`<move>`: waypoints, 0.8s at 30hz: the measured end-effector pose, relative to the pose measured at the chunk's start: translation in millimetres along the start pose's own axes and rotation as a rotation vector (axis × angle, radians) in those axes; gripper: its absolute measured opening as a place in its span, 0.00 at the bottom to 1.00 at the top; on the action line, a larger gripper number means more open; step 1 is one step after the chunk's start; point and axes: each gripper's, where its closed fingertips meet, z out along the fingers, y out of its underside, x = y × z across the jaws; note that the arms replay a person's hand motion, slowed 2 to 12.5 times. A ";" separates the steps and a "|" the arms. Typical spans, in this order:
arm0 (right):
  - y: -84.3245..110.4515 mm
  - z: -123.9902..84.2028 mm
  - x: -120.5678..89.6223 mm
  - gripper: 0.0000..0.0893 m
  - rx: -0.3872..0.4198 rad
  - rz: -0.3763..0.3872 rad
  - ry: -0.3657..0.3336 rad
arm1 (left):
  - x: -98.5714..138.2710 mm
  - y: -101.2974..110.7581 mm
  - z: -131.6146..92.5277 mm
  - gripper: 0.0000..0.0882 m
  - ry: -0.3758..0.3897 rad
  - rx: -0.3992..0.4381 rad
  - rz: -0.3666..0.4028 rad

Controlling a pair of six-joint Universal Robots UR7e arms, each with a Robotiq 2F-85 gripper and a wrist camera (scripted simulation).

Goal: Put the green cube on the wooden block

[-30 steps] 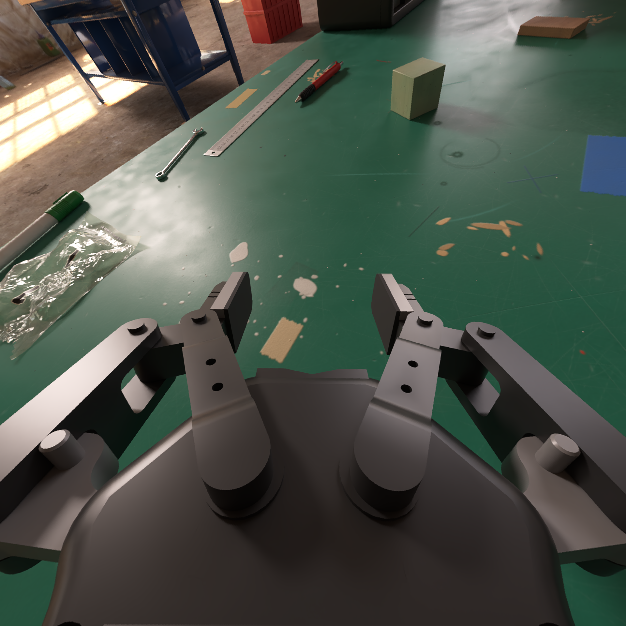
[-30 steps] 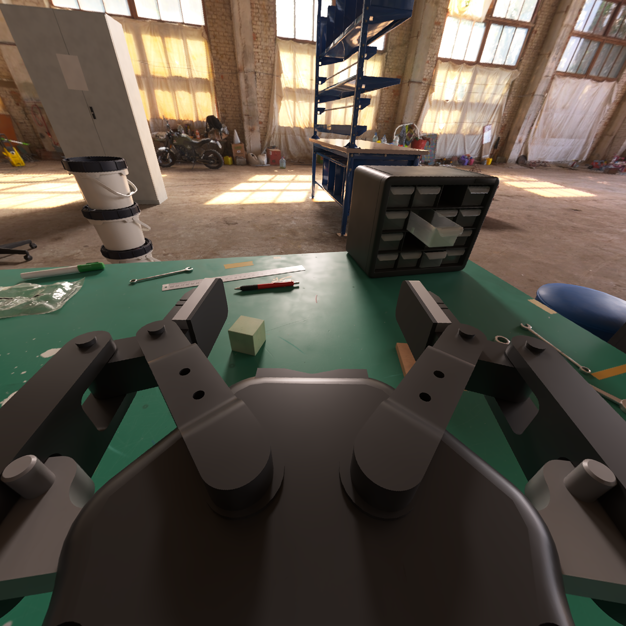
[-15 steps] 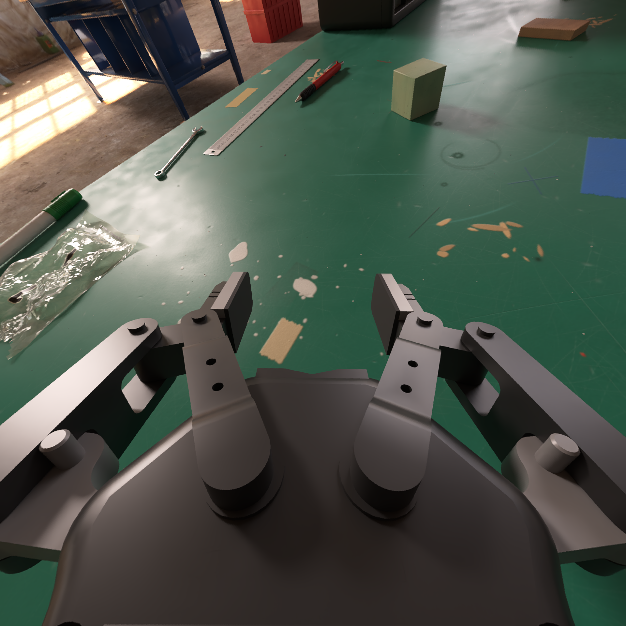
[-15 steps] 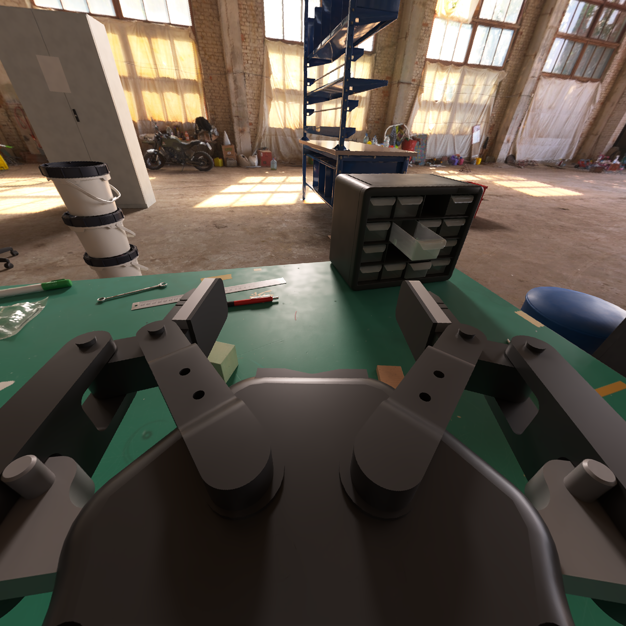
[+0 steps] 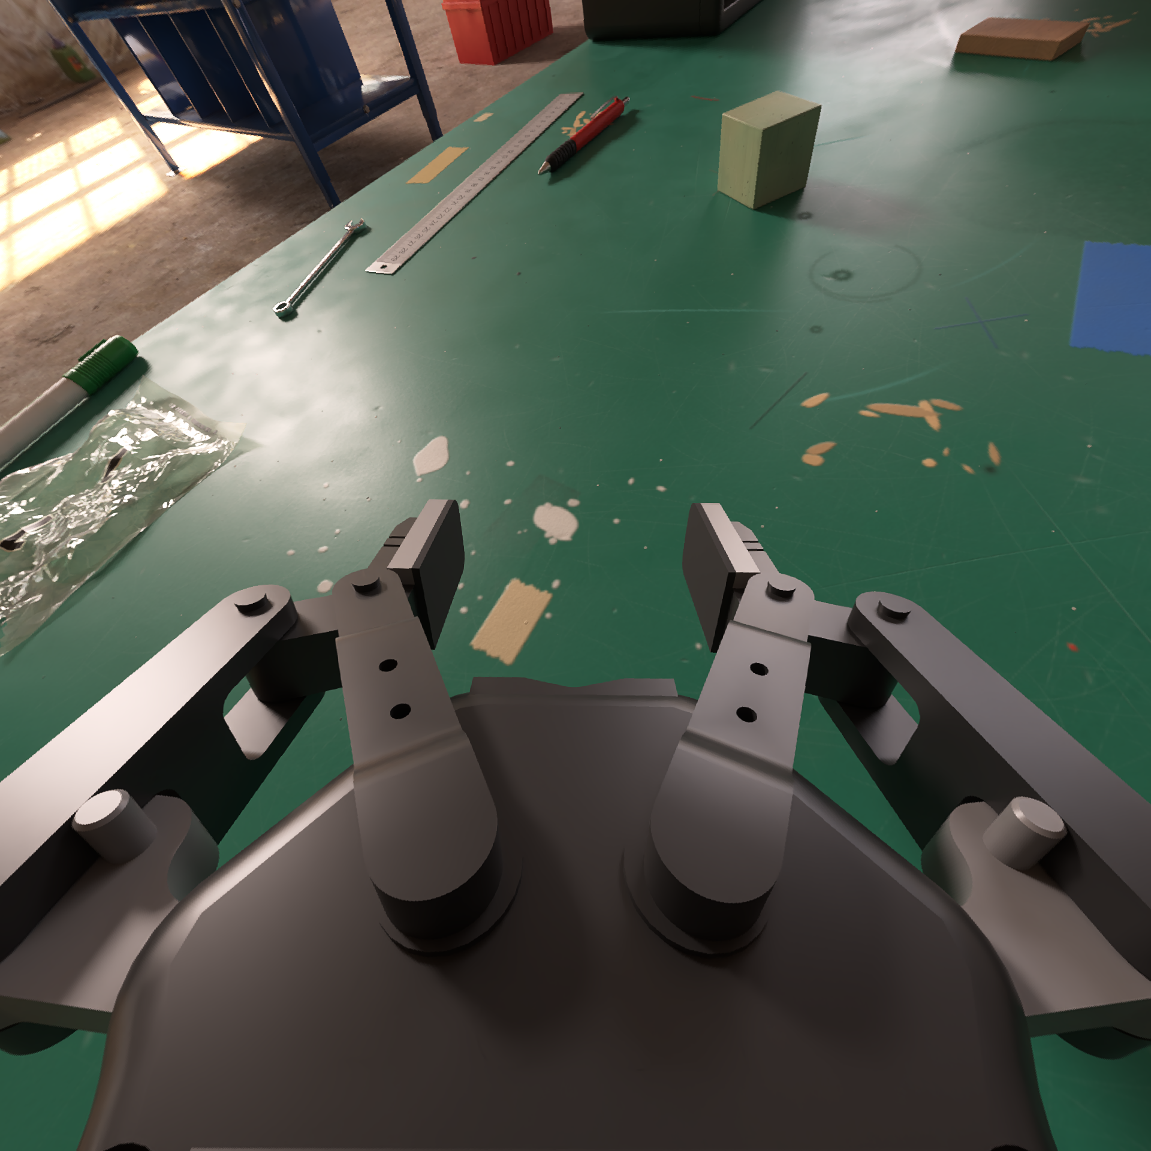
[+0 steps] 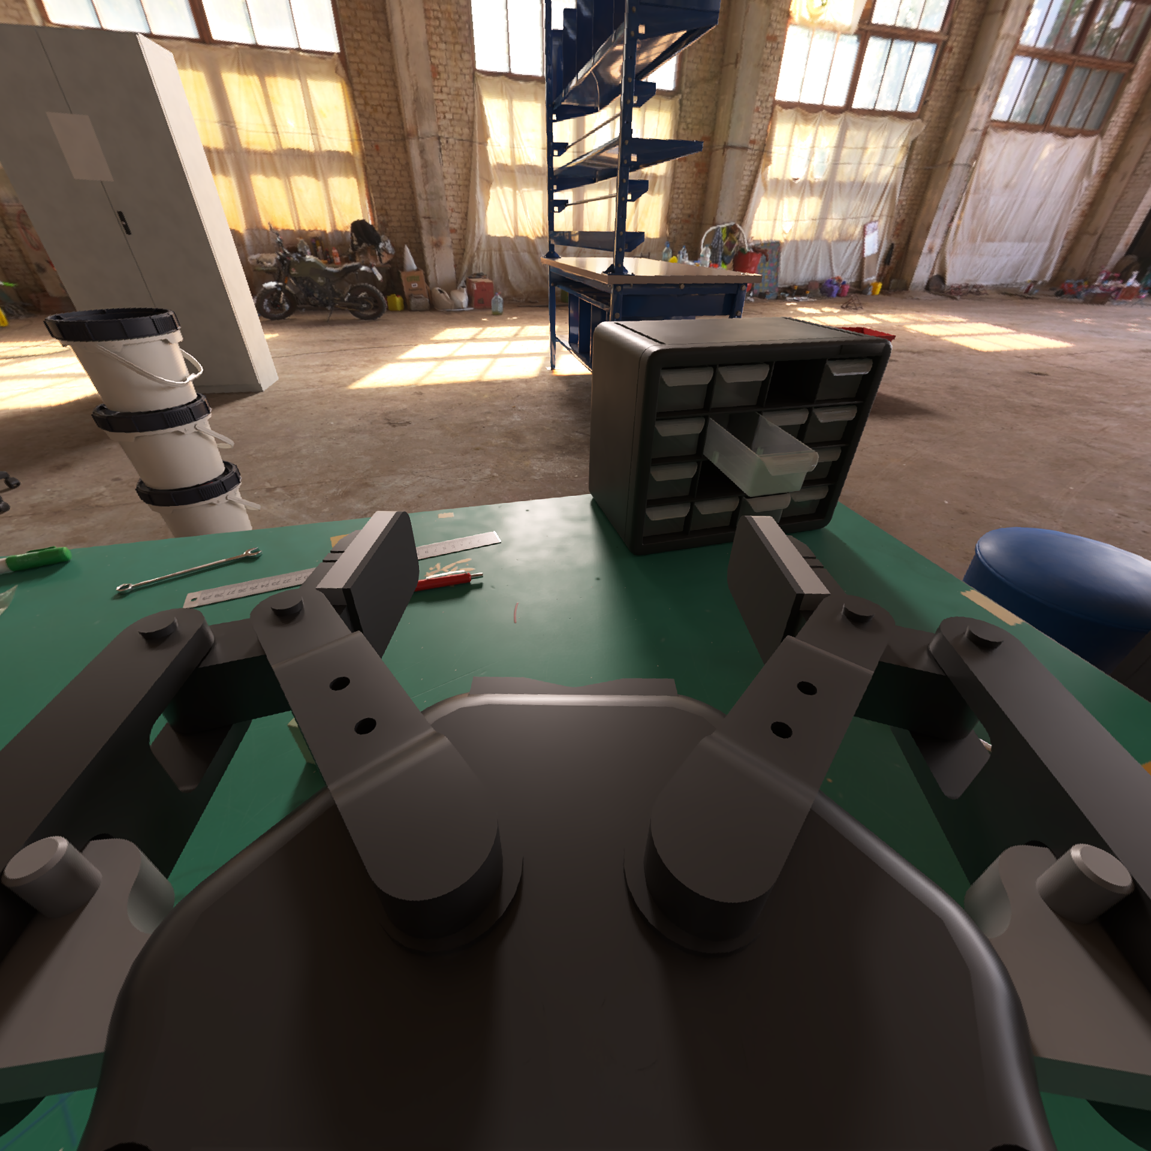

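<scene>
The pale green cube (image 5: 767,148) stands on the green table, far ahead and right of my left gripper (image 5: 573,548), which is open and empty low over the table. The flat wooden block (image 5: 1015,38) lies at the far right beyond the cube. My right gripper (image 6: 573,579) is open and empty above the table. In the right wrist view only a sliver of the cube (image 6: 301,741) shows behind the left finger (image 6: 367,573); the wooden block is hidden there.
A steel ruler (image 5: 479,180), a red pen (image 5: 585,134), a spanner (image 5: 317,271), a crumpled plastic bag (image 5: 93,492) and a green-capped marker (image 5: 68,392) lie at the left. A black drawer cabinet (image 6: 741,430) stands at the table's far edge; a blue stool (image 6: 1065,585) is at the right.
My right gripper has moved forward over the table: the cube and the wooden block slid down behind its fingers and body, and the cabinet looms nearer. The left gripper has stayed still.
</scene>
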 end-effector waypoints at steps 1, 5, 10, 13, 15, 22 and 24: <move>0.6 4.0 1.6 0.96 0.000 0.002 0.000 | 0.1 0.1 0.1 0.72 0.000 0.000 0.000; 3.2 20.3 7.6 0.96 -0.002 0.010 0.001 | 0.5 0.4 0.3 0.72 0.000 -0.001 0.002; 9.7 40.1 16.7 0.96 -0.016 0.023 0.012 | 0.8 0.5 0.5 0.72 -0.002 -0.001 0.006; 13.7 51.7 21.8 0.96 -0.025 0.030 0.020 | 0.9 0.4 0.7 0.71 -0.003 -0.001 0.009; 16.3 59.3 25.2 0.96 -0.029 0.033 0.026 | 0.9 0.3 0.8 0.71 -0.004 -0.001 0.011; 25.8 84.3 34.3 0.96 -0.044 0.045 0.039 | 1.2 -0.3 1.4 0.71 -0.007 -0.001 0.017; 28.6 91.2 36.3 0.96 -0.047 0.050 0.041 | 1.3 -0.5 1.6 0.71 -0.007 -0.001 0.019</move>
